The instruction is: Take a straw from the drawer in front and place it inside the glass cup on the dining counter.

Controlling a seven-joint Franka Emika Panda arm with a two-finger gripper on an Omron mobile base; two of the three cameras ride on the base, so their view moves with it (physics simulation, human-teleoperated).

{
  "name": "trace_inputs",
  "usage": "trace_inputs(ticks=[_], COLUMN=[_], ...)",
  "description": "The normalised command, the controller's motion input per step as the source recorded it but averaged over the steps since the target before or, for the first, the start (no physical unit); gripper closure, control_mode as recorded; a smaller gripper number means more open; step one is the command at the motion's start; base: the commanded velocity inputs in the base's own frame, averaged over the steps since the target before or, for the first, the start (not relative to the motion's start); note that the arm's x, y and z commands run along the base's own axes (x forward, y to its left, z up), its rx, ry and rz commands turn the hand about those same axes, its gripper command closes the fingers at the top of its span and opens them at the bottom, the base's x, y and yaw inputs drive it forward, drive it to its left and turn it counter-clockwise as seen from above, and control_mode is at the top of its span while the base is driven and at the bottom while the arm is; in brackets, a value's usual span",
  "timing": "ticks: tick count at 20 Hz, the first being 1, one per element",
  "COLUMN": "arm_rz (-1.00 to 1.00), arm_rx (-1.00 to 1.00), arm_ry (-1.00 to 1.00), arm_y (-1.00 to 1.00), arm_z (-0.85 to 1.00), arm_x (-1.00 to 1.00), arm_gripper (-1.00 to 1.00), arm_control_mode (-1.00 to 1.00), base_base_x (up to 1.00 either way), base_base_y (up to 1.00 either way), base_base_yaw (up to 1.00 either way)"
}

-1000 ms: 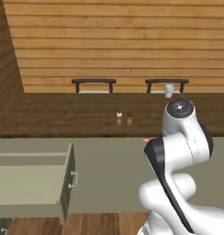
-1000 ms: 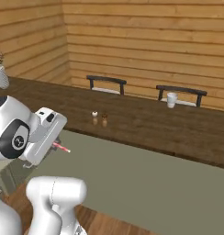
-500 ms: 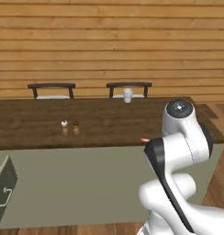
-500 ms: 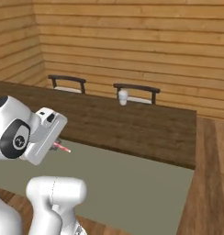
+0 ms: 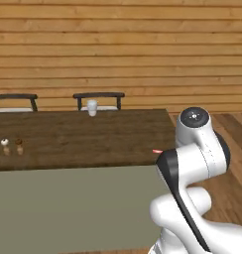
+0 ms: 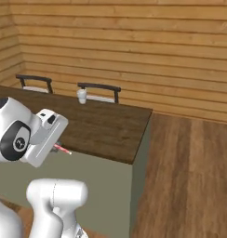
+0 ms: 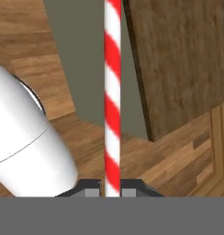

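A long dark wood counter (image 5: pixel 83 139) on a pale green base runs in front of a plank wall. Near its far edge stands the small whitish cup (image 5: pixel 92 107), upright, by a chair. The tool (image 7: pixel 112 187) hangs low, short of the counter's near side, clenched on a red-and-white straw (image 7: pixel 112 92). The straw's long axis runs straight out from the fingers. The cup lies well apart, across the counter.

One straw (image 7: pixel 112 92), one cup (image 5: pixel 92 107), two shakers (image 5: pixel 11 143) and two chairs (image 5: pixel 99 97) are counted around one desk (image 5: pixel 93 139).
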Motion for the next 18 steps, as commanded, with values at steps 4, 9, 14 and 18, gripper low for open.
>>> trace_inputs(ticks=[4, 9, 14, 18], arm_rz=[0.0, 0.0, 0.0, 0.0], arm_rx=[0.0, 0.0, 0.0, 0.0], arm_ry=[0.0, 0.0, 0.0, 0.0], arm_y=[0.0, 0.0, 0.0, 0.0], arm_z=[0.0, 0.0, 0.0, 0.0], arm_x=[0.0, 0.0, 0.0, 0.0], arm_gripper=[1.0, 1.0, 1.0, 1.0], arm_control_mode=[1.0, 1.0, 1.0, 1.0], base_base_x=[0.16, 0.09, 0.33, 0.74], base_base_y=[-1.0, -1.0, -1.0, -0.77], base_base_yaw=[0.0, 0.0, 0.0, 0.09])
